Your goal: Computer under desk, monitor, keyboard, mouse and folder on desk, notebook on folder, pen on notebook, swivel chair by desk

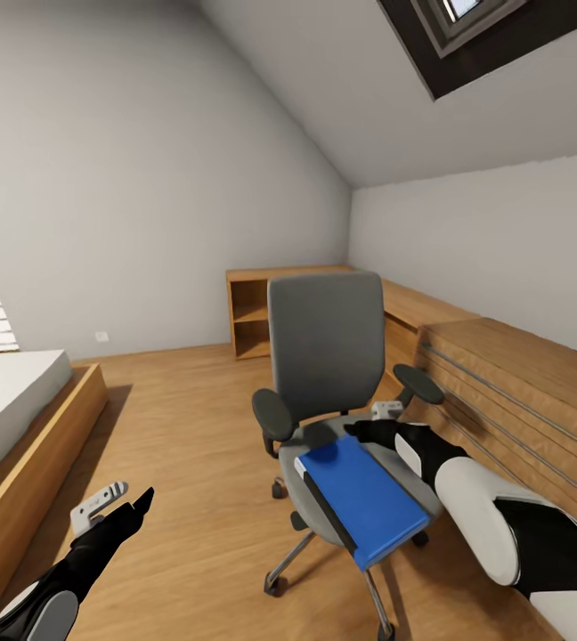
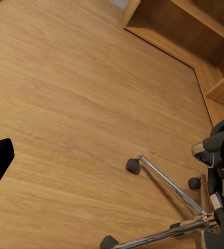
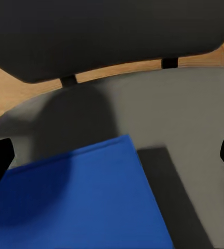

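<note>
**Folder lay just ahead of my right jaws**

The swivel chair (image 1: 326, 356) held the folder (image 1: 369, 499) on its seat, long axis running front to back. My right gripper (image 3: 112, 150), jaws spread, hovered nearest; left gripper (image 1: 115, 503) hung well apart, jaws unclear.

blue folder (image 1: 373, 503), grey swivel chair (image 1: 325, 343) (black armrests)

My head camera looks down at the swivel chair (image 1: 337, 418); my left wrist camera faces its base, right wrist camera hovers close over its seat.
</note>
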`<state>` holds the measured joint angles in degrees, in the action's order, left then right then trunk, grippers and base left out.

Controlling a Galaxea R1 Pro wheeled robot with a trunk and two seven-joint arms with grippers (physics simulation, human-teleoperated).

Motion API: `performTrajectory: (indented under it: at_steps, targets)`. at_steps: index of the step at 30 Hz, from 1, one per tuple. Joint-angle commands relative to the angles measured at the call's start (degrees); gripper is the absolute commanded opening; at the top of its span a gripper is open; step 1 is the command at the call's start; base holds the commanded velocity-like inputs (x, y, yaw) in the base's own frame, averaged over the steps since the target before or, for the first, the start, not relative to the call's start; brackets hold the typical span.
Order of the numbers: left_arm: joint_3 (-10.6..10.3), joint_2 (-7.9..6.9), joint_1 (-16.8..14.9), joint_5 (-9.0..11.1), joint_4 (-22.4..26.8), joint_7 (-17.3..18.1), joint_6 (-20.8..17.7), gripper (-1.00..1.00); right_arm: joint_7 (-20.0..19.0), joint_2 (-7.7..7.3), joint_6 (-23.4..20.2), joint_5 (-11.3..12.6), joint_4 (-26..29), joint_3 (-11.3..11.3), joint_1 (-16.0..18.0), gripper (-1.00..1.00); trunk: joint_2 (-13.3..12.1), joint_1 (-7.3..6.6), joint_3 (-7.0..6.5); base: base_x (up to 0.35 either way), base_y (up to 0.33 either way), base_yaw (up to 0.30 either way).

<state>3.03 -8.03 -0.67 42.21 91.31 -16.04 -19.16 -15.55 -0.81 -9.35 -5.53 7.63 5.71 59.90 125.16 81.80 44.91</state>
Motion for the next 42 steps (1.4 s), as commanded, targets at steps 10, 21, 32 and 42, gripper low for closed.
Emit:
performTrajectory:
  at_steps: [10,21,32,42]
  targets:
    - [-0.04,0.01,-0.03,0.6,0.09,-0.4,-0.26,1.0,4.46,2.61,-12.59,-0.38,42.25,0.62,-18.94,1.0,-4.0,-2.21,-1.74,0.0,0.0,0.0]
    - [-0.12,0.02,-0.03,0.67,0.09,-0.35,-0.31,1.0,15.29,8.46,-23.04,1.98,73.7,0.62,-37.86,1.0,-5.6,-3.09,-2.46,0.0,0.0,0.0]
    - [-0.13,-0.1,-0.03,0.67,0.09,-0.24,-0.29,1.0,16.3,8.21,-24.74,15.47,76.72,1.05,-39.32,1.0,-5.6,-3.09,-2.46,0.0,0.0,0.0]
    - [-0.22,-0.13,-0.03,1.03,-0.08,-0.14,-0.72,1.0,16.34,7.93,-24.67,24.1,76.88,4.36,-39.43,1.0,-5.6,-3.09,-2.46,0.0,0.112,-0.167]
